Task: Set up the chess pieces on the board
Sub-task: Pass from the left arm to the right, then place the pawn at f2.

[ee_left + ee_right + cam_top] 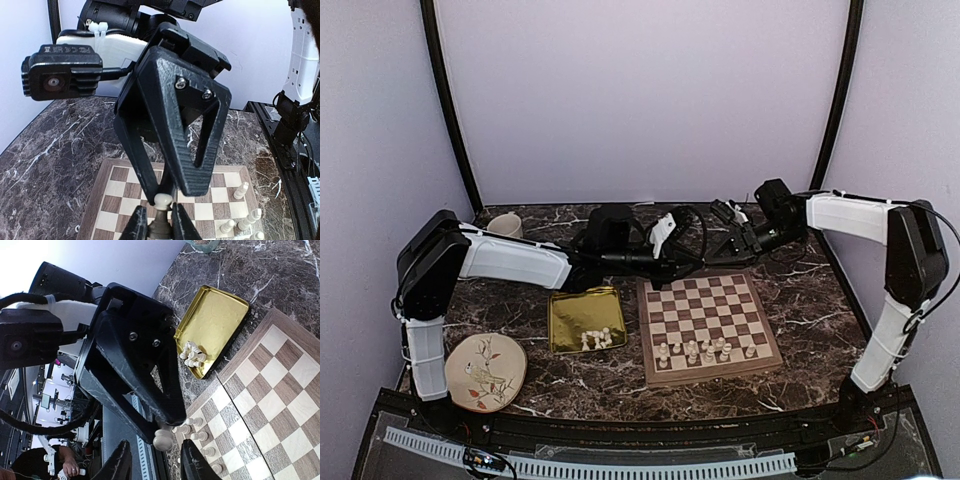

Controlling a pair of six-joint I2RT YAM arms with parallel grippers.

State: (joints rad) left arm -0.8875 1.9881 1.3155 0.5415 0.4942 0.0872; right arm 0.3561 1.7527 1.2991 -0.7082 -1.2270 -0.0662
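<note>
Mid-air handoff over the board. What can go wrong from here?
1. The left tool pinches the pawn low on its body, while the right tool is open around its head. A mistimed release would likely drop it.
2. The pawn hangs above the board, so if it falls it could roll into the standing pieces.
3. The two tools nearly touch, and a slight misalignment may make them collide.

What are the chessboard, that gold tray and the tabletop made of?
Board: looks like wood with a matte finish; faint grain shows in its tan frame and brown squares.
Tray: probably thin metal or foil-coated, mirror-shiny gold that catches reflections.
Table: dark, glossy marble look with white veins; I cannot tell whether it is real stone or printed laminate.
</note>
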